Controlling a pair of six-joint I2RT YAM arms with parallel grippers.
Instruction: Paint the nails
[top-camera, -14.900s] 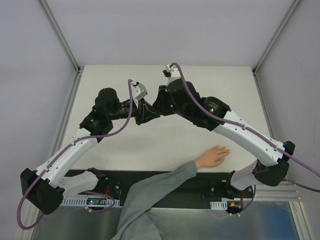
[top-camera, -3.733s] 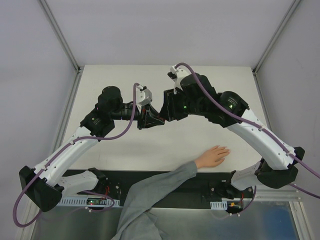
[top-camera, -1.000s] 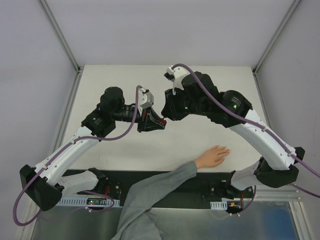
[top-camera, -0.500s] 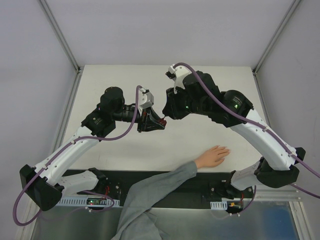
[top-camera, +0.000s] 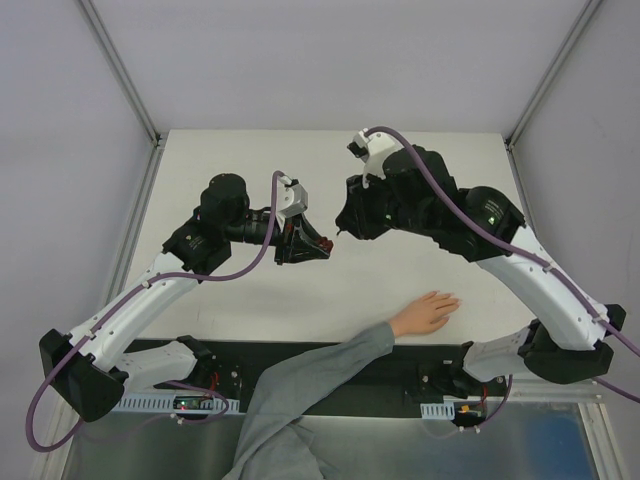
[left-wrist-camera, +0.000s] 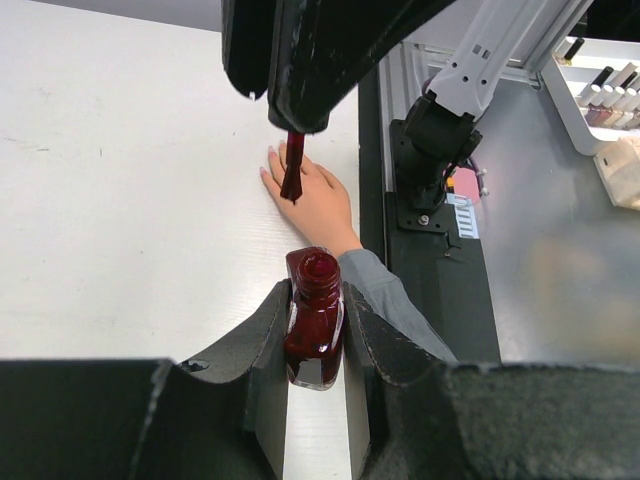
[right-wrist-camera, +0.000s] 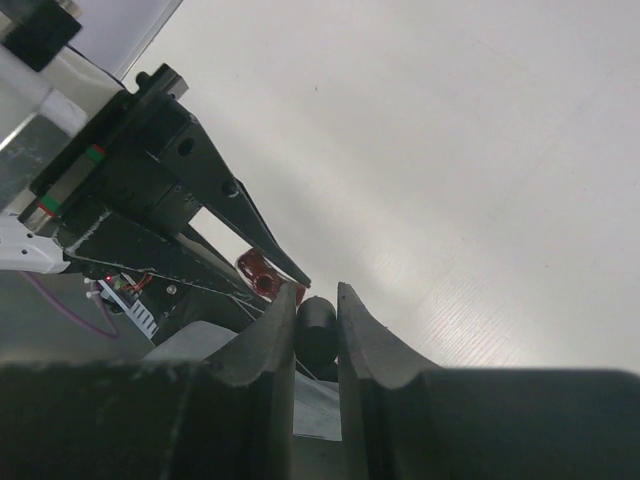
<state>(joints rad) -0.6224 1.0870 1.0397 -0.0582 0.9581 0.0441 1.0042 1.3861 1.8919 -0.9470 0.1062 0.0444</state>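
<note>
My left gripper (top-camera: 318, 246) is shut on a small open bottle of dark red polish (left-wrist-camera: 315, 318), held upright above the white table. My right gripper (top-camera: 342, 228) is shut on the black cap (right-wrist-camera: 317, 326); its brush (left-wrist-camera: 292, 172), wet with red, hangs below it, clear of the bottle's mouth. The bare hand with the grey sleeve (top-camera: 425, 313) lies flat near the table's front edge, well apart from both grippers. Its nails (left-wrist-camera: 266, 172) are tiny at the fingertips and look bare. The bottle also shows in the right wrist view (right-wrist-camera: 258, 275).
The white table (top-camera: 250, 160) has metal posts at its back corners. A black rail (top-camera: 400, 370) with the arm bases runs along the front edge. A rack of other polish bottles (left-wrist-camera: 600, 85) stands beyond the right arm's base.
My right arm has moved a little right and away from the left gripper, drawing the cap and brush off the bottle. The left gripper has moved a little too; the hand has stayed still.
</note>
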